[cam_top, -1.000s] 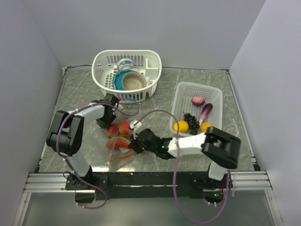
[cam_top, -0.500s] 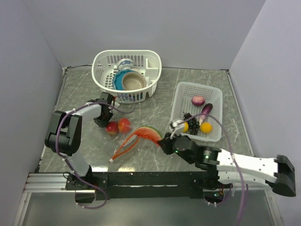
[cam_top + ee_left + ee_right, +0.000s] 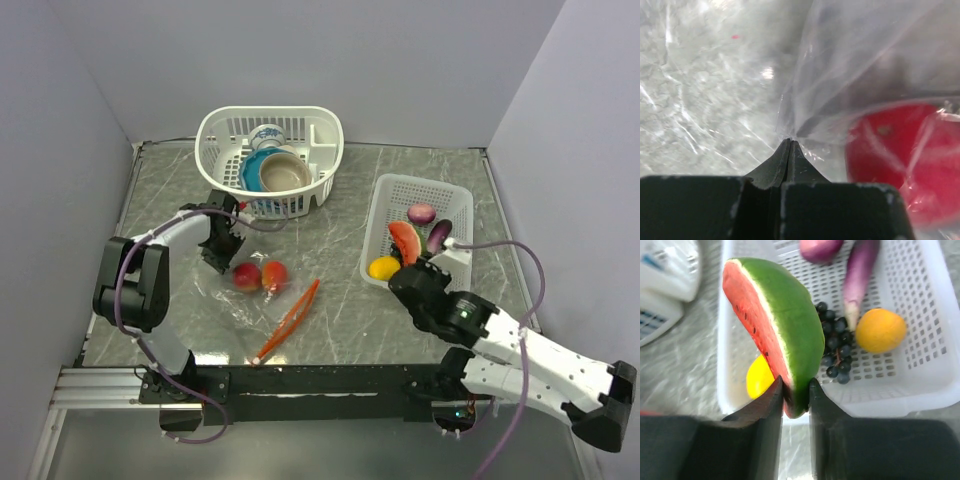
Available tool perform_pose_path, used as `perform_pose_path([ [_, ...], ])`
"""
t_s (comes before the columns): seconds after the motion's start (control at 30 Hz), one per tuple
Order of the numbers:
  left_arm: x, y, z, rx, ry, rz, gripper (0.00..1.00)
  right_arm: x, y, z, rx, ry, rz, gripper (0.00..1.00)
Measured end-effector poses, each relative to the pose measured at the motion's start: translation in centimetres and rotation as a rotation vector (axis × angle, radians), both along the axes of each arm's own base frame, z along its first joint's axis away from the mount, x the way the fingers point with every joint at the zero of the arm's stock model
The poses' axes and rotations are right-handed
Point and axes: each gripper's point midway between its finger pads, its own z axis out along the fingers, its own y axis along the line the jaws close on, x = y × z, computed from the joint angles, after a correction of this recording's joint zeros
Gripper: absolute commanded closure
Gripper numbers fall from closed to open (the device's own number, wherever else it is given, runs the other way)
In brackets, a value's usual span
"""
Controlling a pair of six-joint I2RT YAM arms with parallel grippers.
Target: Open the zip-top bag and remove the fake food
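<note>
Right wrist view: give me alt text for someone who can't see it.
The right gripper clamps a red-and-green watermelon slice in its jaws above a white tray. In the tray lie a lemon, dark grapes, an orange, an eggplant and a purple onion.

White round basket [image 3: 270, 113] w/ ceramic bowls [image 3: 283, 172] sat on the table [image 3: 340, 300] just beyond the left hand [image 3: 219, 260]. White mesh tray [image 3: 398, 196] lay below & ahead of the right hand [image 3: 409, 263], well apart from the left.
</note>
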Motion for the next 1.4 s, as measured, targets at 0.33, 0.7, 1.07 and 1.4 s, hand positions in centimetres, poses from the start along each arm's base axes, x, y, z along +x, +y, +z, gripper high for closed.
perform_pose_path([
  [0.33,-0.8,-3.4,5.3,-0.203,-0.026,-0.026,0.99,3.2,-0.3,-0.6,-0.151,0.046,-0.029,0.0],
  [0.7,-0.1,-7.1,14.1,-0.412,-0.098,-0.092,0.99,0.7,8.4,3.4,-0.065,-0.157,0.366,0.0],
  [1.07,-1.9,-5.8,10.7,-0.354,-0.05,-0.057,0.99,-5.5,17.0,-5.2,-0.118,0.017,0.841,0.0],
  [1.4,-2.2,-0.5,3.4,-0.108,-0.045,0.04,0.99,-9.4,20.9,-12.7,-0.335,0.204,1.008,0.0],
])
